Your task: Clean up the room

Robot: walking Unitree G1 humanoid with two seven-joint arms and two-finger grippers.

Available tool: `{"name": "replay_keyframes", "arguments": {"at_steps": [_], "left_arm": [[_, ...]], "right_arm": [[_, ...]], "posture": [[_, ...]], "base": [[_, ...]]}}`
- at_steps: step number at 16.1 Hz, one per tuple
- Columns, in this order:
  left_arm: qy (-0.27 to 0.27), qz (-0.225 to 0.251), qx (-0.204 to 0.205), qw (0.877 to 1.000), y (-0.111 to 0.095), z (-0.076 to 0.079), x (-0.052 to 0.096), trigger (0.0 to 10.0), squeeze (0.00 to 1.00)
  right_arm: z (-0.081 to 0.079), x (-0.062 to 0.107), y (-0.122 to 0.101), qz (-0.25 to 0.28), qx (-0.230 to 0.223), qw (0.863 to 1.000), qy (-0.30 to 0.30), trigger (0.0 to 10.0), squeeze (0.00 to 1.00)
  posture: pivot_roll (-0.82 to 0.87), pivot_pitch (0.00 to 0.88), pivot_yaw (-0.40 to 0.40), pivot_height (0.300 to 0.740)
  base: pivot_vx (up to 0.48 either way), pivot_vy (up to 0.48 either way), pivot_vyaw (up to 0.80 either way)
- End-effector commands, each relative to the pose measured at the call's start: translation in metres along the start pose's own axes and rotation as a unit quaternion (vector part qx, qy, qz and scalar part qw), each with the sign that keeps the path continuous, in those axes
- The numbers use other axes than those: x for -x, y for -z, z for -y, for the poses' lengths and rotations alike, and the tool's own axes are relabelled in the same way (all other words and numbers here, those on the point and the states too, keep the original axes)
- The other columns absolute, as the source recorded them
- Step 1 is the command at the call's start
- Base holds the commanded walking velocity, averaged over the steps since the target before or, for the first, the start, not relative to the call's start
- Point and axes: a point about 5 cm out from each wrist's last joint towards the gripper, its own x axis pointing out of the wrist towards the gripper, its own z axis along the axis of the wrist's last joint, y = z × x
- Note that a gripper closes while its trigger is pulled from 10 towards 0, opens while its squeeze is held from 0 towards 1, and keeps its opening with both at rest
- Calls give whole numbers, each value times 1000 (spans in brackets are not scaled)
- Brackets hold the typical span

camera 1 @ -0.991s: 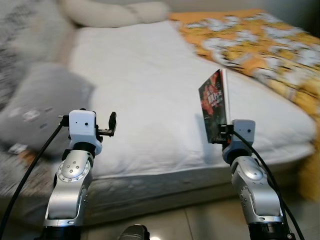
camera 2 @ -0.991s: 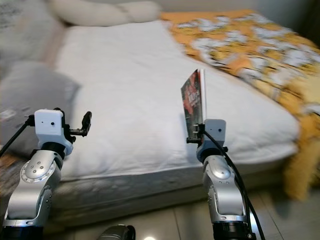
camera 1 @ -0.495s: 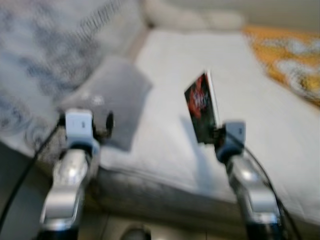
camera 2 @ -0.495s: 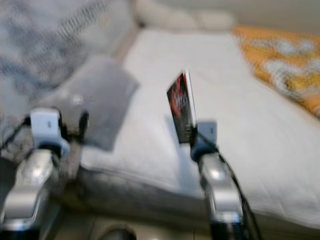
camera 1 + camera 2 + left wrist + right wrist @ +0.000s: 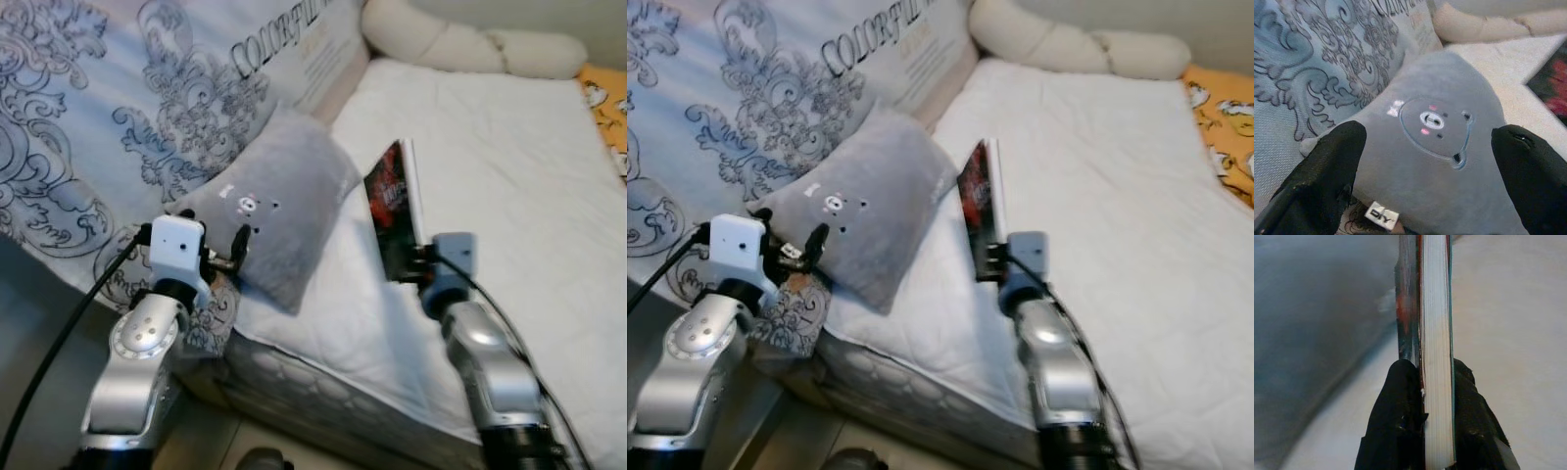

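The patterned bedspread (image 5: pixel 147 108) bears the word "COLORFUL" in dark capitals; a small white tag (image 5: pixel 1381 216) on the grey pillow (image 5: pixel 1440 161) reads "DIY".

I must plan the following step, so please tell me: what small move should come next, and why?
Probably reach the open left gripper forward to the grey bear-face cushion. It lies askew at the white mattress edge, framed between the fingers, while the right gripper is shut on the dark-covered book.

My right claw (image 5: pixel 1422 396) is raised at chest height, its two fingers (image 5: pixel 1393 404) clamped flat against what it holds. My left claw (image 5: pixel 1425 161) is held forward, fingers spread wide, apparently gripping nothing.
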Motion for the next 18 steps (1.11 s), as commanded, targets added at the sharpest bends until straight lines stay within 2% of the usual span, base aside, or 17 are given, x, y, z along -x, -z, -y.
{"name": "replay_keyframes", "arguments": {"at_steps": [1, 4, 6, 7, 8, 9, 10, 12, 14, 15, 18], "left_arm": [[38, 6, -3, 999, -3, 9, 0, 10000, 0], [168, -5, -8, 986, -6, 25, 4, 10000, 0], [215, -21, -14, 976, -3, 30, 7, 10000, 0], [249, -36, -20, 968, 0, 33, 8, 10000, 0], [303, -63, -33, 950, 4, 36, 10, 10000, 0], [318, -70, -38, 945, 4, 37, 11, 10000, 0], [340, -77, -46, 936, 4, 38, 11, 10000, 0], [357, -86, -42, 929, 3, 38, 5, 10000, 0], [375, -113, -35, 919, 11, 36, 5, 10000, 0], [382, -129, -34, 915, 16, 33, 7, 10000, 0], [386, -139, -32, 911, 18, 30, 8, 10000, 0]], "right_arm": [[1, -3, -8, 9, -3, 1000, -5, 10000, 0], [7, -16, -7, -30, -62, 997, 24, 10000, 0], [10, -23, -6, -37, -85, 995, 41, 10000, 0], [10, -29, -3, -49, -121, 990, 46, 10000, 0], [6, -40, 9, -86, -196, 977, 24, 10000, 0], [3, -43, 14, -100, -227, 969, 7, 10000, 0], [2, -48, 20, -118, -293, 949, -11, 10000, 0], [9, -54, 29, -136, -383, 913, -11, 10000, 0], [14, -55, 34, -141, -395, 908, -17, 10000, 0], [18, -54, 38, -147, -388, 910, -6, 10000, 0], [30, -54, 41, -149, -383, 911, 28, 10000, 0]], "posture": [[163, 0, 25, 740], [171, 0, 21, 740], [172, 0, 22, 740], [175, 0, 27, 740], [173, 0, 40, 740], [174, 0, 45, 740], [179, 0, 48, 740], [190, 0, 53, 740], [195, 0, 58, 740], [198, 0, 63, 740], [209, 0, 69, 740]], "base": [[0, 0, 0], [0, 0, 0], [0, 0, 0], [0, 0, 0], [0, 0, 0], [0, 0, 0], [0, 0, 0], [0, 0, 0], [0, 0, 0], [0, 0, 0], [0, 0, 0]]}}
